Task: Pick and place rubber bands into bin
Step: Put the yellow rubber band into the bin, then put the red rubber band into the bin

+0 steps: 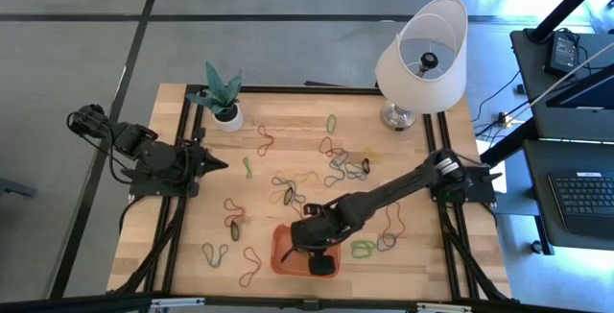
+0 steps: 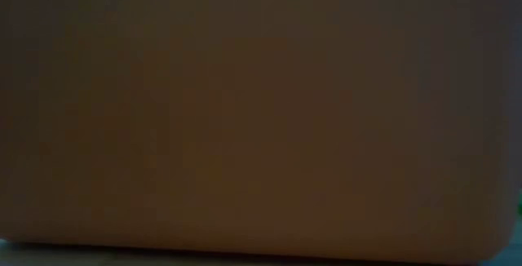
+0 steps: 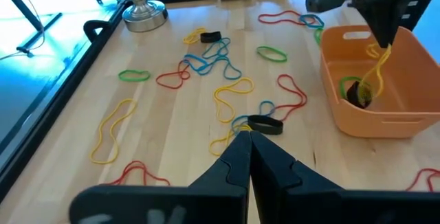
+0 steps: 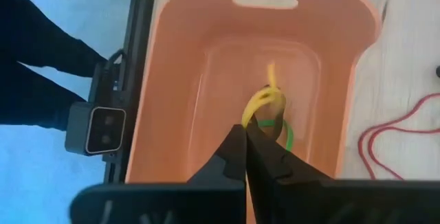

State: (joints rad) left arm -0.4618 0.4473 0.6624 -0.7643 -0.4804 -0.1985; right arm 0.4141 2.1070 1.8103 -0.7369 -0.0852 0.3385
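I hold the right gripper above the small shallow orange plastic bin, which stands near the front edge of the pale wooden surface. Its fingers are pinched together on a thin yellow rubber band, and the loop hangs down into the bin. On the bin's smooth floor I see already a green band and something dark beside it, so I judge that only a few pieces are inside. Most of the work is left: many rubber bands lie scattered over the surface, in red, yellow, blue, green and black. They are thin and limp; some are long ovals, some are twisted or lie across each other in a tangle, and a few black ones look thicker and flatter. The left gripper waits at the left side of the surface with its fingers pressed together and empty. The low view is filled with a blank brown-orange wall.
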